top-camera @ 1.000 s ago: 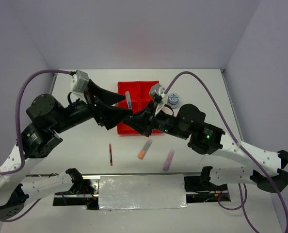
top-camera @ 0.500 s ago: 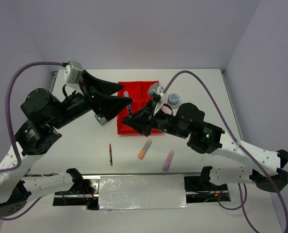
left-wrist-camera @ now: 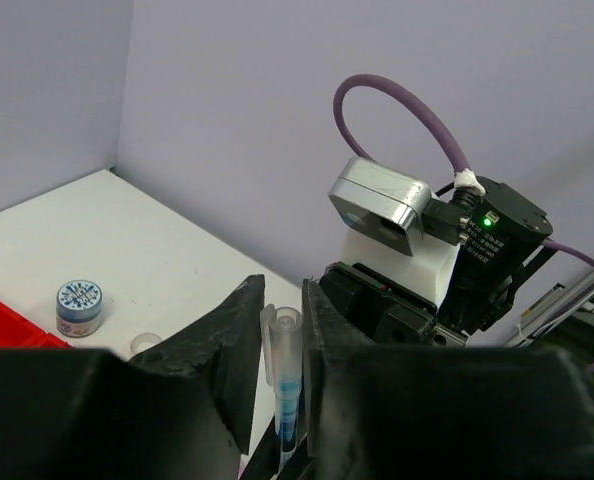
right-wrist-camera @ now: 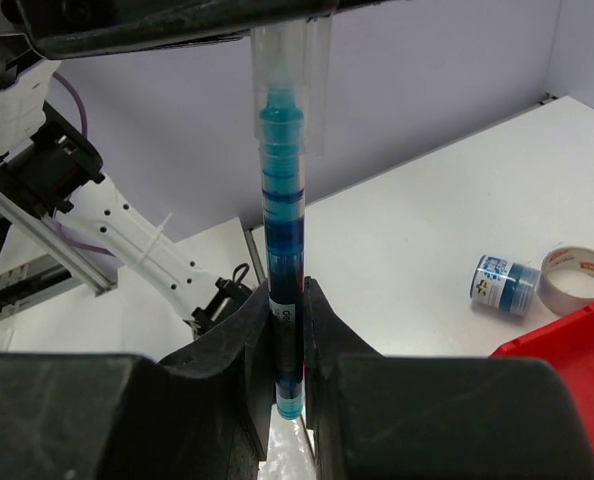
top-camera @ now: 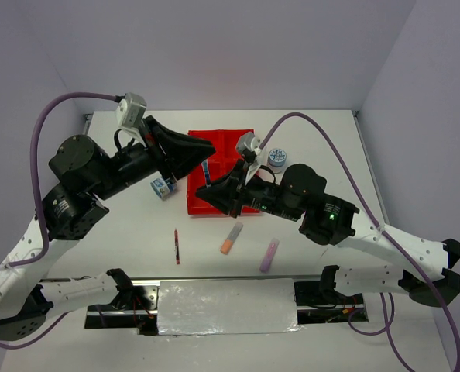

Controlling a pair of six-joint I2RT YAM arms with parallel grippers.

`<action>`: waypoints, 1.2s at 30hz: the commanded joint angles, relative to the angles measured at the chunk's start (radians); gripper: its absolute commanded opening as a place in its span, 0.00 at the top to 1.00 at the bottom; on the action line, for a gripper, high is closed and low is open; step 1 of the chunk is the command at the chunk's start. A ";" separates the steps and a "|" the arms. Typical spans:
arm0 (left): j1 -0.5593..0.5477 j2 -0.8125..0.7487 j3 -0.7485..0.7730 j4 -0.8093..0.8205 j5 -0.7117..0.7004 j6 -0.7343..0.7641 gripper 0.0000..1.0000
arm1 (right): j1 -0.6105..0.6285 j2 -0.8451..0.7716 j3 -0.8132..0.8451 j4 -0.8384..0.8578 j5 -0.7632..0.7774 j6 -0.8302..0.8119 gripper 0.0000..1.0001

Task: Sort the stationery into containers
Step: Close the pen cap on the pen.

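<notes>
Stationery mostly unsorted, by judgement: red tray (top-camera: 231, 142), at 12 o'clock on the desk (top-camera: 331, 139), shows nothing in its uncovered parts, and the arms hide the rest. Right pincer (right-wrist-camera: 287, 330) is clamped on the lower barrel of the light-blue highlighter (right-wrist-camera: 282, 200), held over the tray's 9 o'clock side; left pincer (left-wrist-camera: 282, 305) flanks the cap closely, contact not determinable. Outstanding on the desk: purple highlighter (top-camera: 269, 254), orange highlighter (top-camera: 230, 238) and red pen (top-camera: 176, 246) toward the tray's 6 o'clock; blue-white roll (top-camera: 163, 187) at 9 o'clock; second roll (top-camera: 277, 157) at 3 o'clock; tape ring (right-wrist-camera: 577, 270).
</notes>
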 commanded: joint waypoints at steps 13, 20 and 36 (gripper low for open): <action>-0.001 -0.009 -0.071 0.009 0.109 -0.024 1.00 | 0.007 0.000 0.100 -0.015 0.046 -0.033 1.00; -0.001 -0.005 -0.126 -0.032 0.200 0.003 1.00 | -0.002 0.069 0.272 -0.105 0.100 -0.082 1.00; -0.001 -0.049 -0.272 -0.134 0.214 0.071 1.00 | -0.090 0.127 0.537 -0.172 0.071 -0.056 1.00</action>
